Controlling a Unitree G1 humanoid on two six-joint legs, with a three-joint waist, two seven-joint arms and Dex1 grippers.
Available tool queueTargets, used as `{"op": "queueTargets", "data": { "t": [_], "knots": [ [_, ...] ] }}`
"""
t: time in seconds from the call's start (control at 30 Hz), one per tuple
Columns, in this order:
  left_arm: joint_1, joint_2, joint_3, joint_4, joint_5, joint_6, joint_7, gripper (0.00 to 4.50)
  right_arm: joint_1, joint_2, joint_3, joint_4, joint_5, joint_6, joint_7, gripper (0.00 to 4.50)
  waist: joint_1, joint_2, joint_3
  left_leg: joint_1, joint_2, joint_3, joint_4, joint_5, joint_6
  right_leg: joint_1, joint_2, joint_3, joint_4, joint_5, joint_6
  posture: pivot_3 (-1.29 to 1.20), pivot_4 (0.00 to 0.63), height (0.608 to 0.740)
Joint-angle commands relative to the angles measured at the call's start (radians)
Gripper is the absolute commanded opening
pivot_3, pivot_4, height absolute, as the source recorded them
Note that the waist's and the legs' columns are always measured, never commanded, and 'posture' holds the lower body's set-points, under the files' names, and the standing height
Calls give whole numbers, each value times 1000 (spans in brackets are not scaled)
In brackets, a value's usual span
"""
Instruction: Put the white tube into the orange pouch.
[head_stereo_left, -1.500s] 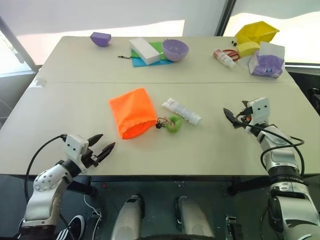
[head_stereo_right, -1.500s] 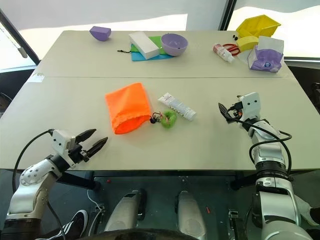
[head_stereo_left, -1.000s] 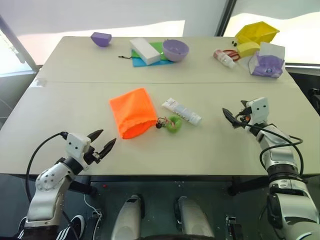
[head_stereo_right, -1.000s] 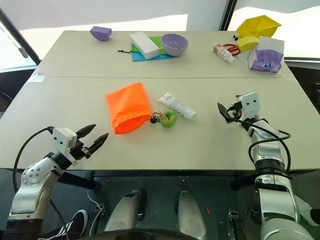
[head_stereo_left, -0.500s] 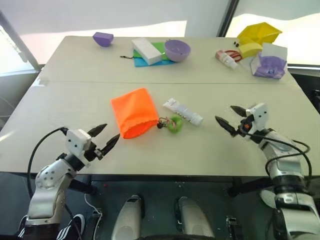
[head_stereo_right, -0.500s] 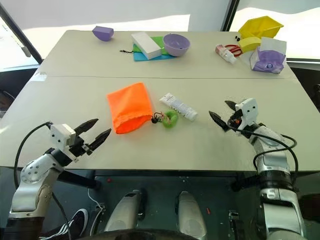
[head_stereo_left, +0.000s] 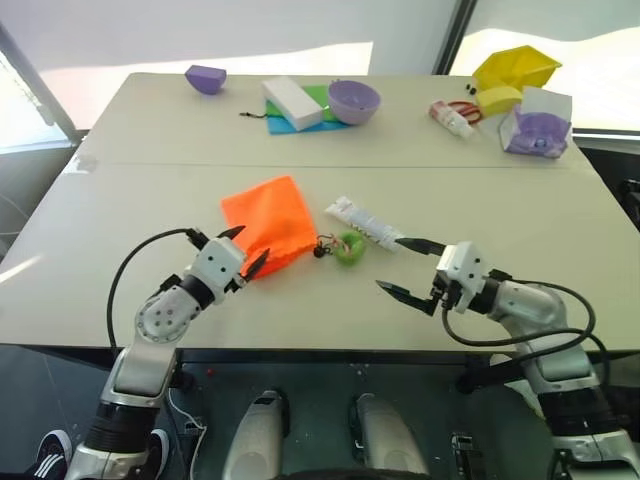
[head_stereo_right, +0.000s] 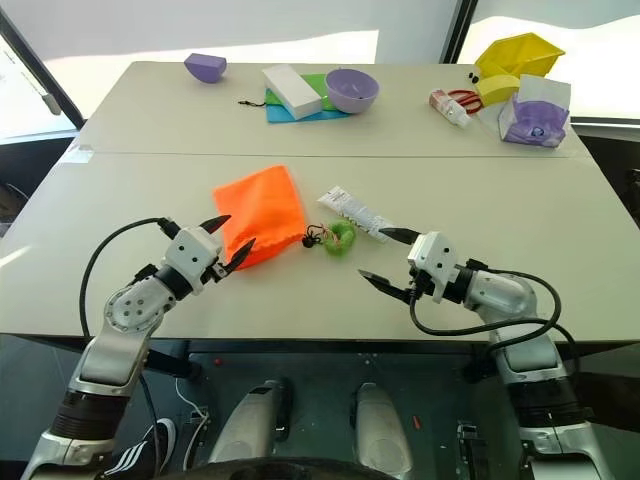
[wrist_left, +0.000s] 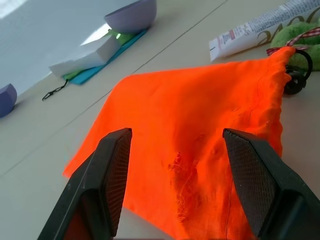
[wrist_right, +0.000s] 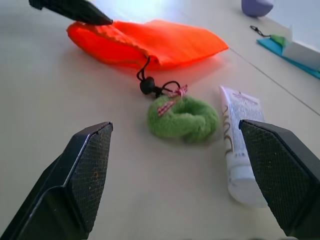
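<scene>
Across the beige table (head_stereo_left: 120, 200) the orange pouch (head_stereo_left: 268, 222) is lying flat beside the white tube (head_stereo_left: 366, 222), while the left pincer (wrist_left: 175, 165) is hovering apart over the pouch, seemingly to hold it, and the right pincer (wrist_right: 175, 150) is gaping towards the tube.
</scene>
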Motion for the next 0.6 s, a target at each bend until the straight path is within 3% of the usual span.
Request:
{"op": "queueTargets", "data": {
  "t": [0.03, 0.13, 0.33, 0.6],
  "knots": [
    [0, -9, -26, -62, -28, -21, -27, 3105, -10, 11, 0, -30, -6, 4, -30, 4218, -1, 0, 0, 0, 0, 0, 0, 0, 0, 0, 0, 0, 0, 0, 0, 0, 150, 740],
    [25, 0, -29, -109, -89, -39, -86, 3105, -14, 11, 6, -27, -10, 4, -34, 4218, -2, 0, 0, 0, 0, 1, 1, 0, 0, 0, -1, 0, 0, 0, 0, 0, 150, 740],
    [-1, 68, -52, -27, 92, -79, -21, 3105, -16, 9, 27, -59, -4, 5, -18, 4218, -2, 0, 0, 1, 0, 0, 0, 0, 0, 0, 0, 0, 1, 0, 0, 0, 150, 740],
    [-19, 35, -74, 6, 140, -88, 28, 3105, -28, 26, 48, -61, -15, 3, -36, 4218, -2, 0, 0, 0, 0, 0, 0, 0, 0, 0, -1, 0, 0, 0, 0, 0, 150, 740]
  ]
}}
